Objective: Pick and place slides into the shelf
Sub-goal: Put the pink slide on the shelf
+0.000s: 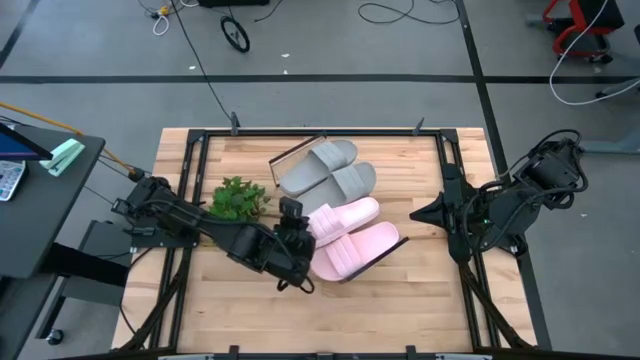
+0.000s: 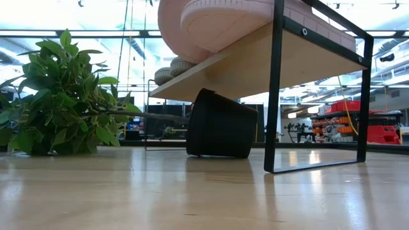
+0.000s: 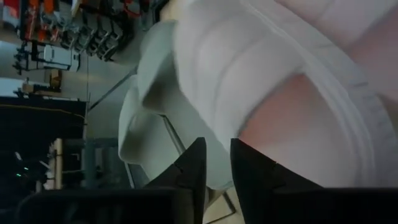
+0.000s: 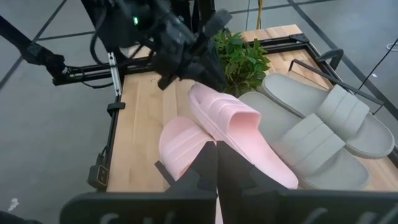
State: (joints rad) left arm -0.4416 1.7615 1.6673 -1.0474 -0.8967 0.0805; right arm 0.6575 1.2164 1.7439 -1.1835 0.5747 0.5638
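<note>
Pink and grey made up the load: I counted four slides lying on the shelf (image 1: 395, 247), which sat diagonally near the middle of the table (image 1: 180, 300). The two grey slides (image 1: 330, 170) occupied the shelf's far end, toward the table's rear edge. The two pink slides (image 1: 350, 235) occupied its near end, toward the front edge. The pairs lay just beside each other, and the low view confirmed a pink sole resting on the raised board.

The left gripper (image 1: 297, 238) was at the toe end of the rear pink slide (image 4: 233, 124), at the shelf's left long edge. In the left wrist view its fingertips (image 3: 193, 163) stood close together with a narrow gap, and the pink strap filled the picture beyond them. I could not tell whether they were pinching the slide's edge or had let go.

The right gripper (image 1: 425, 212) waited near the table's right edge, well apart from the shelf, with its fingers pressed together on nothing.

A potted plant (image 1: 238, 198) lay tipped on its side just beside the left arm.

I judged the task to be at its final step, the seating of the last pink slide. The next move called for confirming the fingers were clear of the slide, then withdrawing the left arm toward the left edge without dragging the slide or striking the plant.
</note>
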